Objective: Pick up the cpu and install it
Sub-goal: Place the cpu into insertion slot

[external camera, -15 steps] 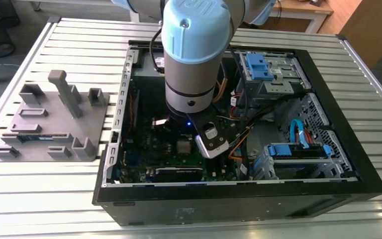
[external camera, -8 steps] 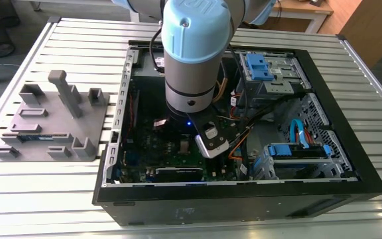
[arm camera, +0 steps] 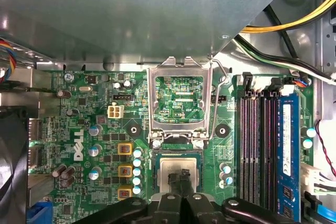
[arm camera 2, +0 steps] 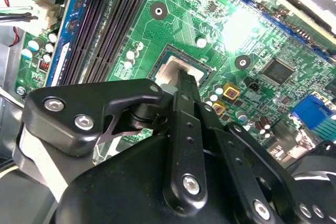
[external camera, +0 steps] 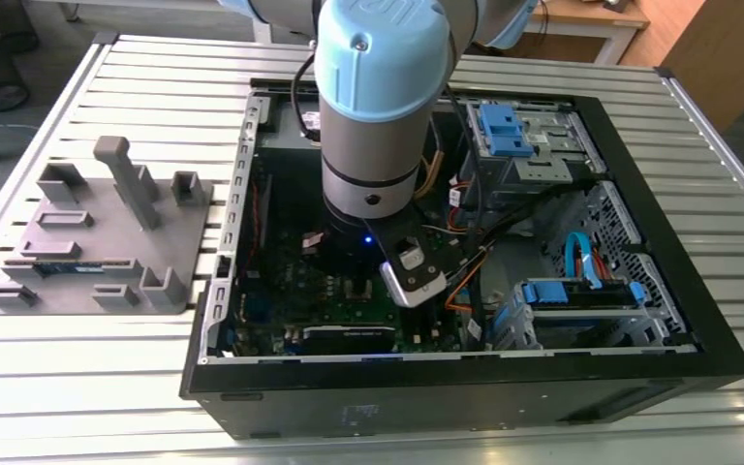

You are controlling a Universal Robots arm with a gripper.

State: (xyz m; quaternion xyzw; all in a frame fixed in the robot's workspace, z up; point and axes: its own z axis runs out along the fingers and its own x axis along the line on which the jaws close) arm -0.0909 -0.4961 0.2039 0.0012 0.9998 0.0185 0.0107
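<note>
Reaching down from twelve o'clock in the exterior view, my arm (external camera: pixel 379 107) goes into the open computer case (external camera: pixel 476 392). A green circuit board (arm camera: pixel 94 129) lies on the case floor toward seven o'clock. A drive cage (external camera: pixel 514 136) with blue clips sits at the case's one o'clock corner. Outside the case, at nine o'clock on the exterior view's left, a grey tray (external camera: pixel 185 232) holds a dark memory stick (external camera: pixel 69 263) in one of its slots.

On the board, the socket (arm camera: pixel 178 153) holds the cpu (arm camera: pixel 167 167), which lies flat inside the dark rim with its silvery metal top facing up at me. It is square, so it has no long axis. Its edges run parallel to the socket's sides and to the memory slots (arm camera: pixel 257 145) nearby, one of which carries a second stick, blue with a white label (arm camera: pixel 286 145). The metal frame (arm camera: pixel 180 72) is swung open just beside the socket, and bare board shows through its window.

My gripper (arm camera: pixel 179 178) is over the middle of the cpu's top. My fingers (arm camera: pixel 172 179) are drawn together with barely a slit between them, and the chip's metal spreads past them on both sides. I cannot tell whether the tips touch it.
</note>
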